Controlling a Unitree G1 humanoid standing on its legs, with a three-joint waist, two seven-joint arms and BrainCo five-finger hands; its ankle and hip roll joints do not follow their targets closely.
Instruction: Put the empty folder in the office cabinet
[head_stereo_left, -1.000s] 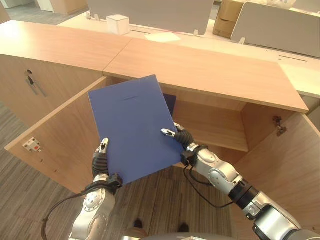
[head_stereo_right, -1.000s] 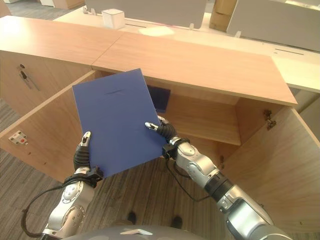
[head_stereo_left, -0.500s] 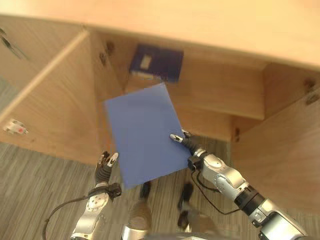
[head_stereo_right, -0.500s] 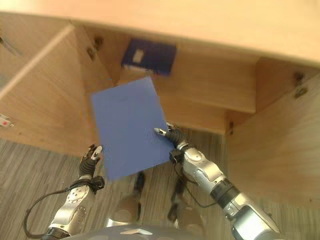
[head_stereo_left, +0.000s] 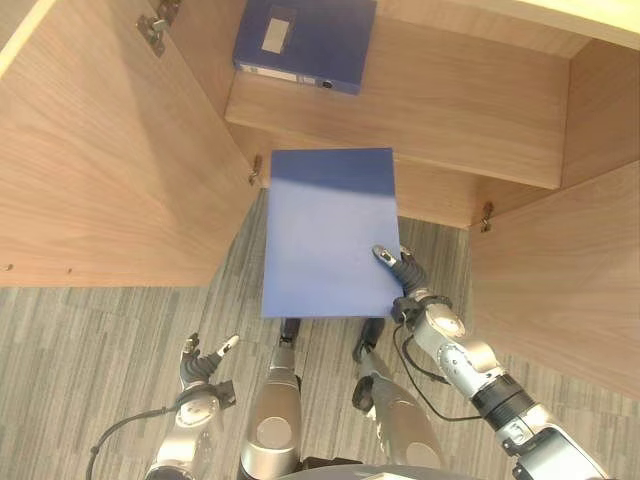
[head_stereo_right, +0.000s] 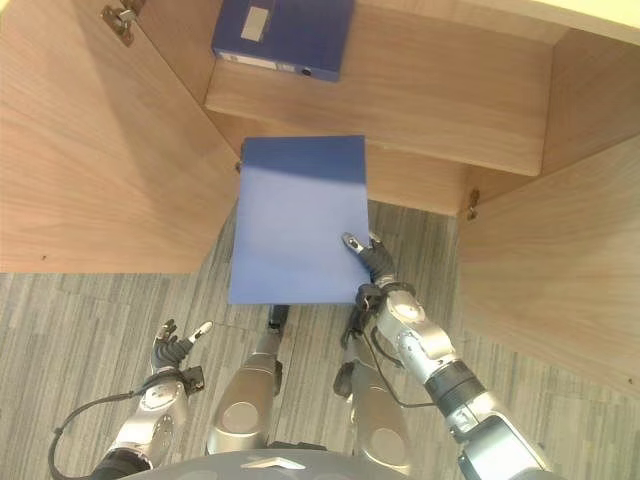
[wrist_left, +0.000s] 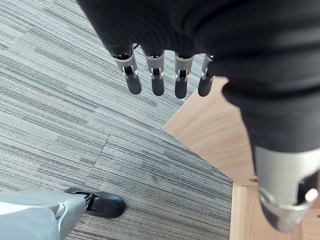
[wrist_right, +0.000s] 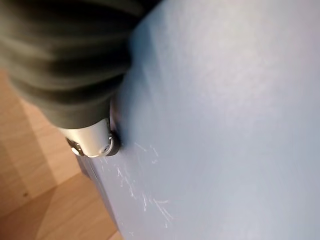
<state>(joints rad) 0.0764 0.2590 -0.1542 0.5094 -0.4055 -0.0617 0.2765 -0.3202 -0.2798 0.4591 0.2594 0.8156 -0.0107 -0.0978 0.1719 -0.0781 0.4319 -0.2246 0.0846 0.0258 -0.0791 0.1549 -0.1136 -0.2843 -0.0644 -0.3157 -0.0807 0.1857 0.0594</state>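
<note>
Item: folder (head_stereo_left: 328, 232), blue, flat, held out in front of the open cabinet (head_stereo_left: 470, 110). Far edge sits at the cabinet's lower opening, below the shelf (head_stereo_left: 440, 95); near edge hangs over the carpet.

Holder: right hand (head_stereo_left: 400, 272), at the folder's near right corner. Thumb lies on the upper face; the fingers go under the cover, so the grip reads as a pinch on that corner. The right wrist view gives the blue cover close up with one silver fingertip (wrist_right: 92, 142) at its edge.

Left hand (head_stereo_left: 203, 362): low over the carpet, well apart from the folder, fingers spread and straight, nothing in it. Left wrist view confirms the straight fingers (wrist_left: 156, 75) over bare floor and a door edge.

Also present: binder (head_stereo_left: 305, 42), dark blue, lying flat on the shelf at its left end. Both doors (head_stereo_left: 110, 150) swung open.

Step in hand (judged): carry-in, one-handed; folder not yet inside. Next move calls for pushing forward and levelling the folder so its far edge clears the shelf front or the cabinet floor, then letting go.

Not made out: right hand's fingers beneath the folder; the lower compartment, covered by the folder; whether the folder is empty.
</note>
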